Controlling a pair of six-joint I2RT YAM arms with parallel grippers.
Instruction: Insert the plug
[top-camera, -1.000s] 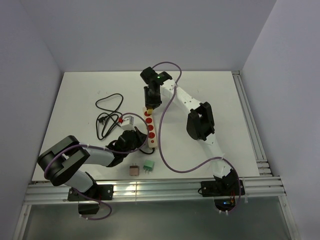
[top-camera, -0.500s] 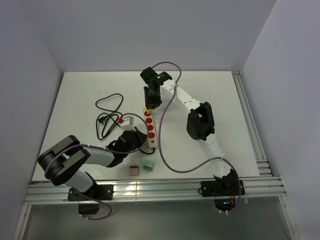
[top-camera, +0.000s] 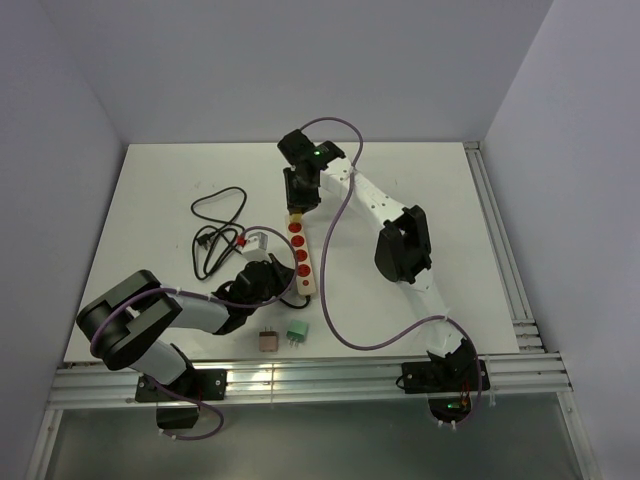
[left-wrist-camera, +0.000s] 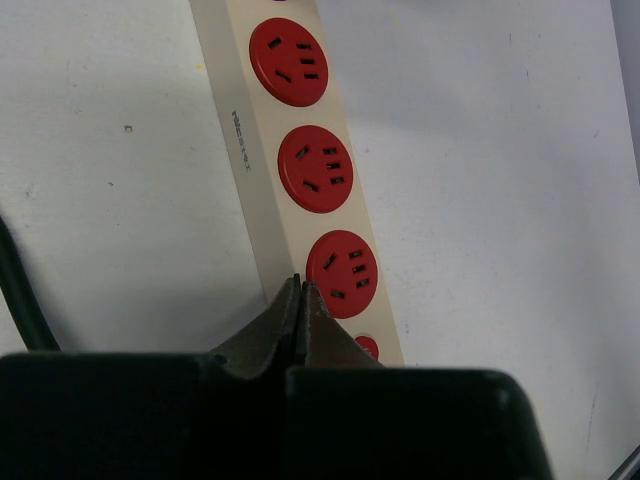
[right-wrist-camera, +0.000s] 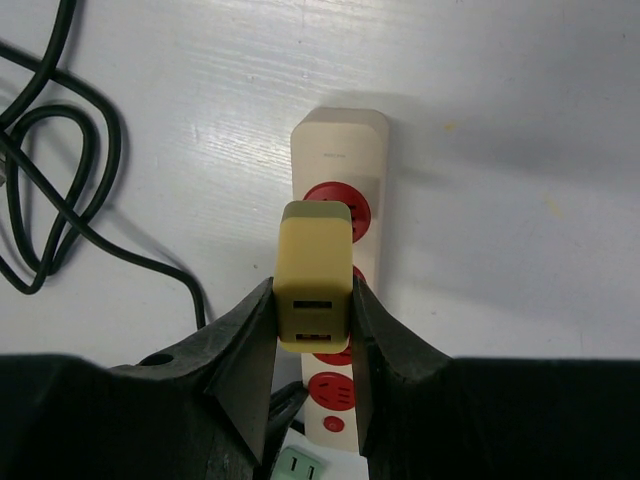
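Observation:
A cream power strip (top-camera: 300, 255) with red sockets lies mid-table; it also shows in the left wrist view (left-wrist-camera: 300, 160) and the right wrist view (right-wrist-camera: 340, 160). My right gripper (right-wrist-camera: 314, 300) is shut on a yellow USB charger plug (right-wrist-camera: 315, 285), held over the strip's far end above the top red socket (right-wrist-camera: 350, 205). In the top view that gripper (top-camera: 298, 200) hangs over the far end. My left gripper (left-wrist-camera: 299, 292) is shut and empty, its tips against the strip's near left edge, seen from above (top-camera: 272, 282).
A black coiled cable (top-camera: 215, 235) lies left of the strip, also in the right wrist view (right-wrist-camera: 60, 170). A small white adapter (top-camera: 257, 240) sits beside it. A brown plug (top-camera: 267, 340) and a green plug (top-camera: 297, 333) lie near the front edge.
My right gripper with the yellow plug has shifted slightly toward the far end of the strip. The left arm has not moved.

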